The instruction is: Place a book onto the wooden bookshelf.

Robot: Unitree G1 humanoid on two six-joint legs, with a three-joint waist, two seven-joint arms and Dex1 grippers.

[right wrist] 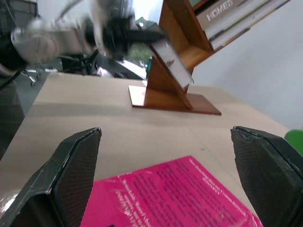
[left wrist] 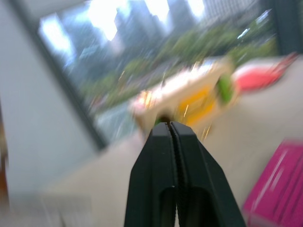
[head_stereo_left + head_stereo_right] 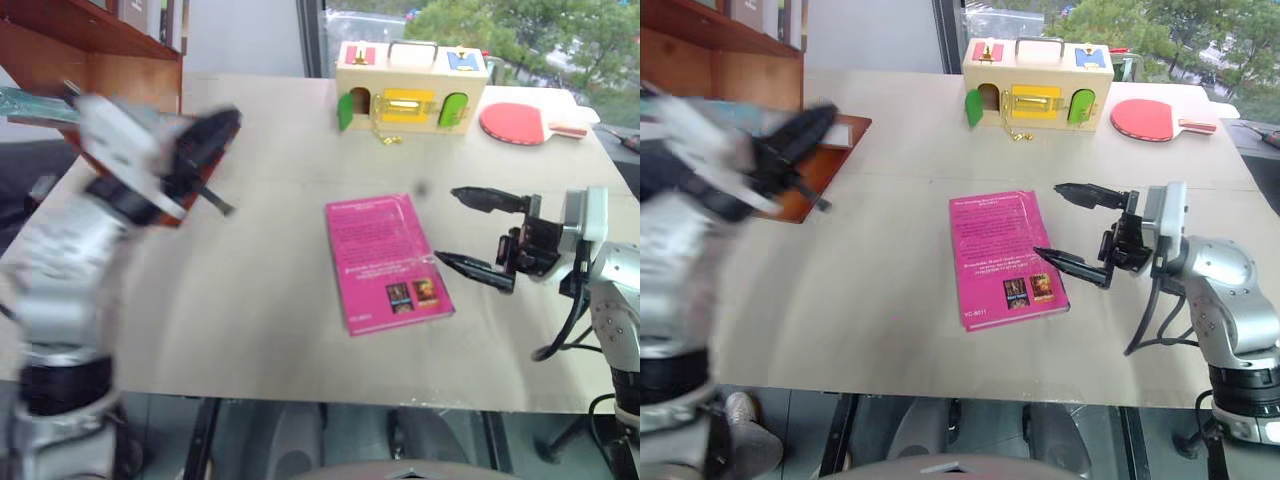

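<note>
A big flat table (image 3: 260, 300) with a smooth, pale top holds everything here. At its far left corner stands the wooden bookshelf (image 1: 170, 90), made of shiny red-brown boards that slant and meet at sharp angles on a flat base. Books (image 1: 236, 19) lean in its top part, their thin edges showing. The teal-green book (image 3: 35, 103) is in the shelf at the left; you can see just a thin strip of it lying on a slanted board. The left hand (image 3: 205, 135) is up in the air beside the shelf, and its two black fingers (image 2: 163, 189) are pressed tight together with nothing between them. In the middle of the table lies a smaller pink book (image 3: 1002, 258), flat and glossy, with two tiny pictures near its bottom edge. The right hand (image 3: 1080, 228) hovers just beside the pink book with its pointy black fingers (image 1: 75, 179) spread wide apart, holding nothing. At the far side sits a pale wooden toy box (image 3: 410, 85) with a handle and little green, yellow, red and blue doors; one green door hangs open. Next to it rests a red table-tennis paddle (image 3: 520, 122).
</note>
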